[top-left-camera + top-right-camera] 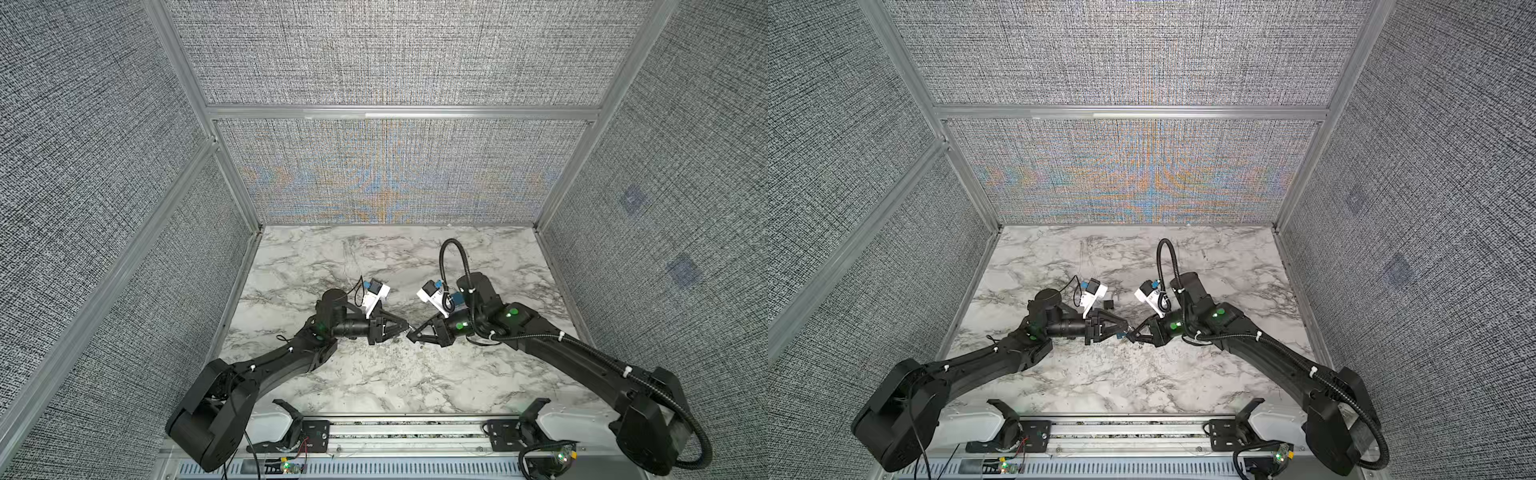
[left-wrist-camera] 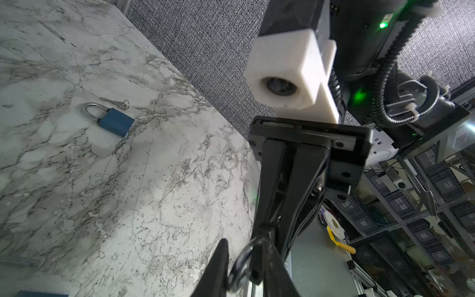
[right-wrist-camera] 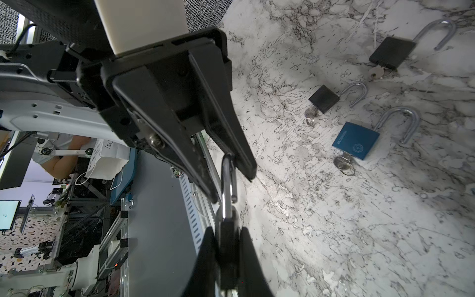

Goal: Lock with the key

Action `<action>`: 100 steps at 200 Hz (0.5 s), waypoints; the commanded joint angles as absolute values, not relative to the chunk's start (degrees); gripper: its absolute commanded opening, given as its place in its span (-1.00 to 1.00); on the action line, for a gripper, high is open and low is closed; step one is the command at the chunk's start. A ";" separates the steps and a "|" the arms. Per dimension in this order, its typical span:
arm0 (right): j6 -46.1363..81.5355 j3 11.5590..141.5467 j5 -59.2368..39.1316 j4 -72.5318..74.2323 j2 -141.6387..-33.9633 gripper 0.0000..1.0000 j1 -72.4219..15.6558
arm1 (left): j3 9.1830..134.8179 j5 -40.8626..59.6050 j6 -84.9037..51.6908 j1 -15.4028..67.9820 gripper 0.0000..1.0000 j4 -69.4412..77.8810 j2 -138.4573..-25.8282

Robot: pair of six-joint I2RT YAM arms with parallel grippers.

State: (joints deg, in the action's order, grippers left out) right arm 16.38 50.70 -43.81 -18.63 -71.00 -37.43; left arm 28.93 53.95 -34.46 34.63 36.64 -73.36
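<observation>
1. Here, table centre: padlock [image 3: 228, 252] held off the marble [image 1: 374, 374] between both arms.
2. Right gripper [image 3: 227, 231] clamped tight on its dark body.
3. Left gripper [image 3: 231, 187] narrow, closing on the shackle [image 3: 226, 190].
4. Blue open padlock [image 3: 356, 140], key inserted, lies on the marble.

Both my grippers meet tip to tip mid-table, left gripper [image 1: 404, 328] in from the left, right gripper [image 1: 411, 335] from the right. The held padlock [image 3: 227, 226] hangs between them, off the table [image 1: 374, 374]: body in the right's fingers, the left's closing on the shackle. Three other padlocks [image 3: 323, 99] lie close together on the table, none touching, with a key [image 3: 343, 163] in each base; a fourth, blue, lies apart to the right.
</observation>
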 commanded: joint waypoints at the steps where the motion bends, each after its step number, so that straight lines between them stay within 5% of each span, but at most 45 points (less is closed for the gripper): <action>1: 16.58 51.31 -44.60 -17.75 -71.17 -1.00 -37.43 | 29.00 53.88 -33.24 34.54 -0.51 36.42 -72.84; 100: 17.05 51.26 -45.98 -17.53 -70.86 -1.00 -37.42 | 29.27 51.81 -31.38 34.42 -0.63 33.18 -72.24</action>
State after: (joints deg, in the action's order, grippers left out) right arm 16.75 50.70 -44.36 -18.65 -71.22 -37.39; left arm 28.93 52.80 -32.91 34.63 34.17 -72.55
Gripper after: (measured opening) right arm 0.103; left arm 0.207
